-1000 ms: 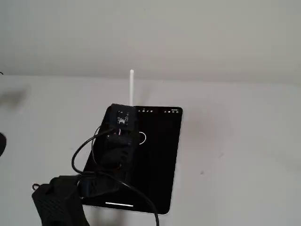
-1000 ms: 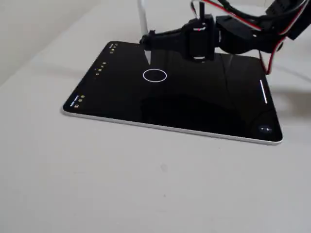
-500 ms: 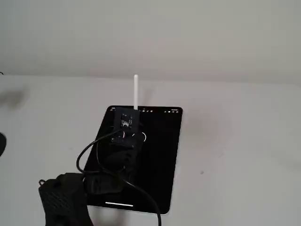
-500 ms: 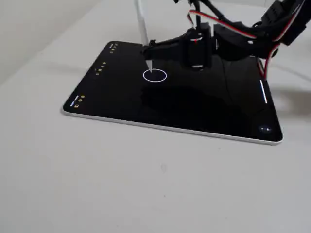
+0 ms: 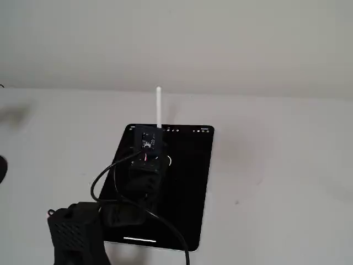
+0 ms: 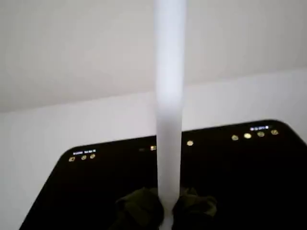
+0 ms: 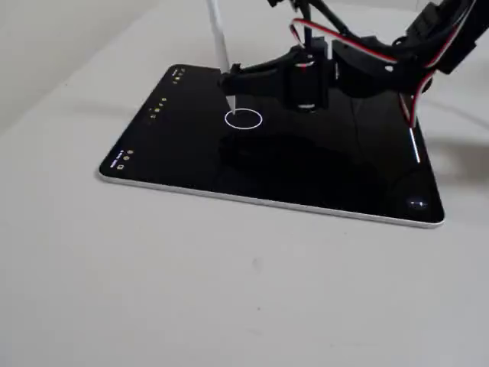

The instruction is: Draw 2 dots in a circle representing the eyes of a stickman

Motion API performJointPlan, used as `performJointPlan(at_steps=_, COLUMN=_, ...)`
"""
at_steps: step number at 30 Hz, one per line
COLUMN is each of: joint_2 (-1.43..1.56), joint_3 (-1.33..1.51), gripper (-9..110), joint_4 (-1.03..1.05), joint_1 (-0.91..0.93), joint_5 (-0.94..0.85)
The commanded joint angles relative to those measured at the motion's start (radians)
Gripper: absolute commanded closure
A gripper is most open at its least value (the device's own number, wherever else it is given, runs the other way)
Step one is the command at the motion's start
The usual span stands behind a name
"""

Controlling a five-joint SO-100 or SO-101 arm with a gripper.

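1 stylus (image 7: 220, 46) (end effector-held) over circle (image 7: 244, 119)

The tablet (image 7: 191, 164) had a black screen with a silver edge, the circle (image 7: 244, 118) was a thin white outline, the pen (image 6: 169, 96) was white, the gripper (image 7: 231, 76) black, its wires (image 7: 336, 37) red and white, the table (image 7: 229, 290) pale grey.
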Motion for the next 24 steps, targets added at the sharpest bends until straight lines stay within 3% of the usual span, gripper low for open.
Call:
performJointPlan(at_steps=1, joint_2=0.009, joint_3=-0.057, gripper=102, joint_4=-0.028, joint_1=0.012, joint_5=-0.017)
performJointPlan(at_steps=24, joint_2=-0.025, joint_3=-0.034, gripper=102, joint_4=-0.069, joint_1=-0.003, joint_5=-0.052)
